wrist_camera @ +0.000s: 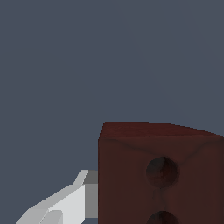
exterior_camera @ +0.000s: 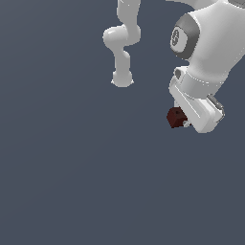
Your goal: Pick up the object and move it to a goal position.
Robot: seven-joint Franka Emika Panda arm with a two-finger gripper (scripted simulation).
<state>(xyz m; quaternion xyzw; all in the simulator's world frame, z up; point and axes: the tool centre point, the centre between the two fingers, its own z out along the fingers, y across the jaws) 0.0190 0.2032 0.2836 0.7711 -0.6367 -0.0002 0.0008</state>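
In the wrist view one of the fingers (wrist_camera: 65, 203) shows as a pale grey and white wedge, its flat inner pad lying flush against the side of the brick (wrist_camera: 153, 175). The opposite finger is hidden behind the brick there, so that side of the grip cannot be seen. The brick fills the near corner of that view: dark red-brown, blocky, with two round dark recesses on the face toward the camera.

In the exterior view the gripper (exterior_camera: 184, 122) sits at the end of the white hand, and the brick (exterior_camera: 176, 116) pokes out from its tip toward the exterior view's left, touching the hand and partly covered by it. From the contact seen at the wrist and the way the brick sits at the fingertips, the fingers appear to be pinching the brick between them.

The white arm (exterior_camera: 210, 52) slopes up from the hand toward the upper right of the exterior view, with a grey-ringed joint along it. Farther back, well apart from the brick, the arm's lower links and its rounded base (exterior_camera: 122, 79) stand on the plain dark blue-grey bench (exterior_camera: 72, 182).
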